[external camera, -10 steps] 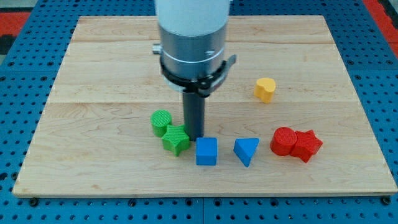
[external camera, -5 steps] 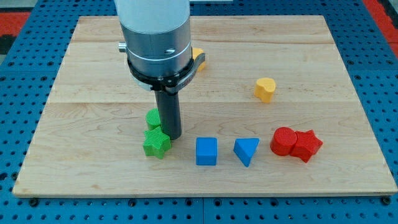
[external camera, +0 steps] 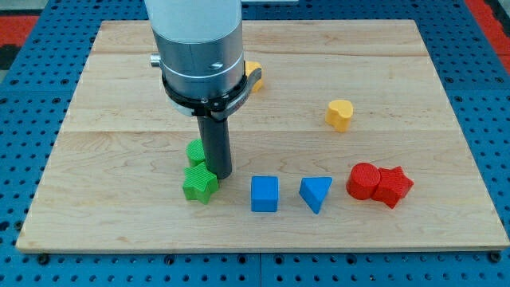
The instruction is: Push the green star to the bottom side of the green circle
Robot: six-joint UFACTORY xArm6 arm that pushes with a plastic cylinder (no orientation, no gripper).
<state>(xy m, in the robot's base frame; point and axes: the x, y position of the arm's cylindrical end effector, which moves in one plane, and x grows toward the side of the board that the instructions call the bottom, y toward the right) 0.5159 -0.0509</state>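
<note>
Nearest row, toward the view's bottom: a green star-shaped plastic block (external camera: 199,184) lay on the light wooden table (external camera: 119,223), at roughly 7 o'clock from the table's centre. At 3 o'clock from it, apart, stood a blue plastic cube (external camera: 264,194), then a blue triangular plastic block (external camera: 315,193) just beside the cube. Farther along at 3 o'clock, a red cylindrical plastic block (external camera: 364,180) touched a red star-shaped plastic block (external camera: 394,186).

My tip (external camera: 221,175) rested on the table at the green star's 2 o'clock edge, touching or all but touching it. The dark rod rose from there into the grey and white arm housing (external camera: 199,48).

The green round plastic block (external camera: 195,151) sat directly at 12 o'clock from the green star, touching it; the rod hid its right part, so only its left part showed. The star thus lay on the circle's bottom side as seen in this view.

Farther back: a yellow heart-like plastic block (external camera: 340,114) stood alone at 2 o'clock from the table's centre. A second yellow block (external camera: 253,73) showed partly behind the arm housing; shape could not be made out.

Pincer: the arm carried none, only the rod, so no jaw state could be recorded.
</note>
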